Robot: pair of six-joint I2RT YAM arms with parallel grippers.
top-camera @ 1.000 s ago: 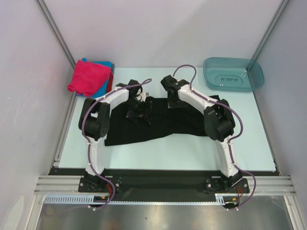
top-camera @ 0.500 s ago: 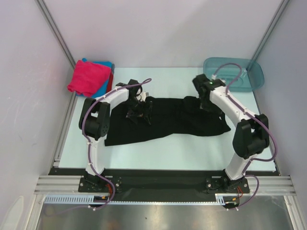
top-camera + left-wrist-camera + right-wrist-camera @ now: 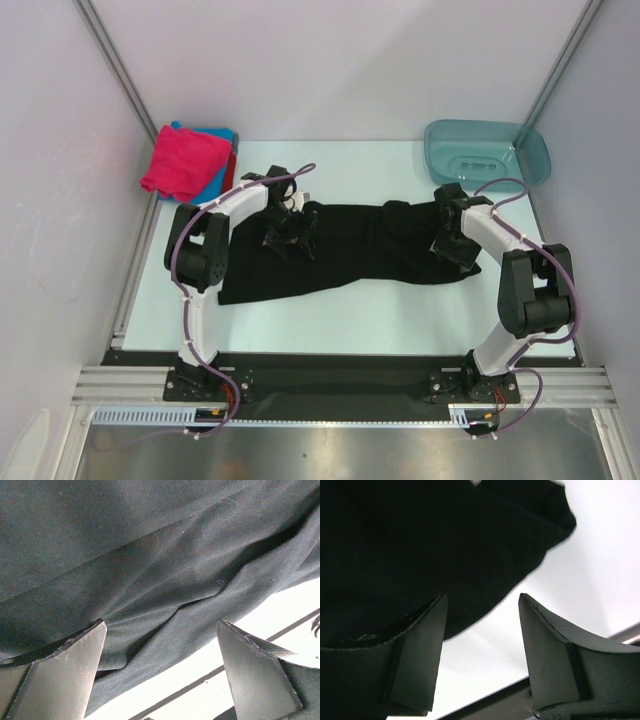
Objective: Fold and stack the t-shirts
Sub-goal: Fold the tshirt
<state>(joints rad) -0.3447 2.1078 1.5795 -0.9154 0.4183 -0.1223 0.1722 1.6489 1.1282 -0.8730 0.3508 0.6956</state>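
- Currently at the flattening step: the black t-shirt (image 3: pixel 370 250) lies rumpled mid-way across the table (image 3: pixel 400 310), with the folded pink shirt (image 3: pixel 182 160) stacked far left
- The left gripper (image 3: pixel 289 236) and right gripper (image 3: pixel 451 247) sit over the shirt's ends, both with jaws apart
- The next move probably calls for pinching the edges and pulling them flat

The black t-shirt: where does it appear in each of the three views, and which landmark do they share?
Top external: black t-shirt spread across the table's middle.
Left wrist: it fills all but the lower right.
Right wrist: it fills the upper left.
Shared landmark: the pale table at the shirt's edge.
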